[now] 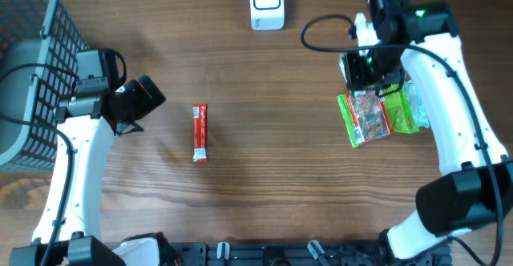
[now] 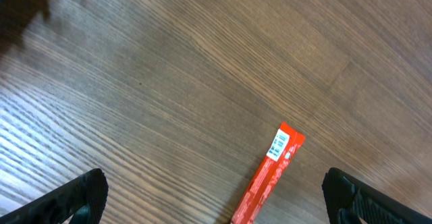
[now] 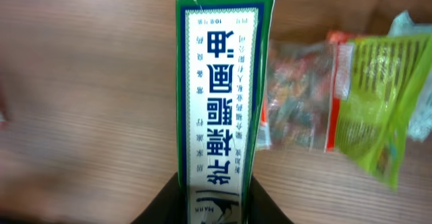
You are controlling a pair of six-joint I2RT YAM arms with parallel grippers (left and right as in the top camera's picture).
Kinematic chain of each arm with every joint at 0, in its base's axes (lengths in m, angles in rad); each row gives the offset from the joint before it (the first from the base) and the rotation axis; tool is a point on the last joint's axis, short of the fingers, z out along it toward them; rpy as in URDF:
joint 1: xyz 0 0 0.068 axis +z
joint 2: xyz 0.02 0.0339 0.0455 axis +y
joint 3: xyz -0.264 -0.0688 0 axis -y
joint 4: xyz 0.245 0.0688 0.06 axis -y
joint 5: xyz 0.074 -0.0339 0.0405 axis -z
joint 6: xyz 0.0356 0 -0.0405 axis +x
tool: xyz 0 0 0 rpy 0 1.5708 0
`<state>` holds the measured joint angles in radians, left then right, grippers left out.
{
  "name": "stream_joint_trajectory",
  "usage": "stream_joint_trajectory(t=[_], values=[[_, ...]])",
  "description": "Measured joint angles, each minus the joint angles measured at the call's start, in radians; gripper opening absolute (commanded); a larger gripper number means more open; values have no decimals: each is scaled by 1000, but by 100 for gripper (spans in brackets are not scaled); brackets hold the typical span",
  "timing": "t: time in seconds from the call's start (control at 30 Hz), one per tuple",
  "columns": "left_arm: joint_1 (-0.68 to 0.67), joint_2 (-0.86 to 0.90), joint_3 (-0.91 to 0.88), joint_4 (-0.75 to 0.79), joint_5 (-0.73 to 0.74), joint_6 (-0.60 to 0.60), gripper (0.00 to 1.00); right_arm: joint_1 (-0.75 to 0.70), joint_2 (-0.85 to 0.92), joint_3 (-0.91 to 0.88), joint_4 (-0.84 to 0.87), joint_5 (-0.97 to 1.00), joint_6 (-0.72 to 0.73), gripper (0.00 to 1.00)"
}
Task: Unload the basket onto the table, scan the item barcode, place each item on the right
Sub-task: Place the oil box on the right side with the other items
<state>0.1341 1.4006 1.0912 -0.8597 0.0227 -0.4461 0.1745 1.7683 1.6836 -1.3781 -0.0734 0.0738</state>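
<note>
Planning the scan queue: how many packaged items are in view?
4: red stick packet mid-table, green snack bag and pale blue packet at right, green-and-white box in the right gripper. More may be hidden.

Left arm (image 1: 76,170): base at near table edge, reaching up far left of white scanner (image 1: 266,3). Left gripper (image 1: 147,98): pointed toward scanner's side of table, jaws spread wide, nothing between them. Right arm (image 1: 449,98): arched along far right of scanner, wrist bent inward. Right gripper (image 3: 216,207): just right of scanner, nearer front edge, jaws clamped on narrow green-and-white box (image 3: 223,89), which extends straight out from fingers.
</note>
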Motion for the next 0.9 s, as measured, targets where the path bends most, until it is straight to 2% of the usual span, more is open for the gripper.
stream_joint_trajectory(t=[0.17, 0.37, 0.5, 0.53, 0.6, 0.67, 0.73, 0.77, 0.8, 0.9], values=[[0, 0, 0, 0, 0, 0, 100, -1, 13, -378, 324, 47, 7, 22], [0, 0, 0, 3, 0, 0, 100, -1, 13, -563, 581, 22, -39, 26], [0, 0, 0, 2, 0, 0, 100, 0, 12, -611, 653, 76, 20, 27], [0, 0, 0, 2, 0, 0, 100, 0, 12, -617, 654, 102, 48, 32], [0, 0, 0, 2, 0, 0, 100, -1, 12, -618, 654, 121, 69, 36], [0, 0, 0, 2, 0, 0, 100, -1, 12, -618, 643, 128, 76, 48], [0, 0, 0, 2, 0, 0, 100, -1, 12, -607, 592, 127, 60, 66], [0, 0, 0, 3, 0, 0, 100, -1, 12, -587, 550, 126, 47, 79], [0, 0, 0, 2, 0, 0, 100, -1, 13, -547, 499, 126, 38, 99], [0, 0, 0, 2, 0, 0, 100, -1, 13, -364, 380, 71, 21, 100]])
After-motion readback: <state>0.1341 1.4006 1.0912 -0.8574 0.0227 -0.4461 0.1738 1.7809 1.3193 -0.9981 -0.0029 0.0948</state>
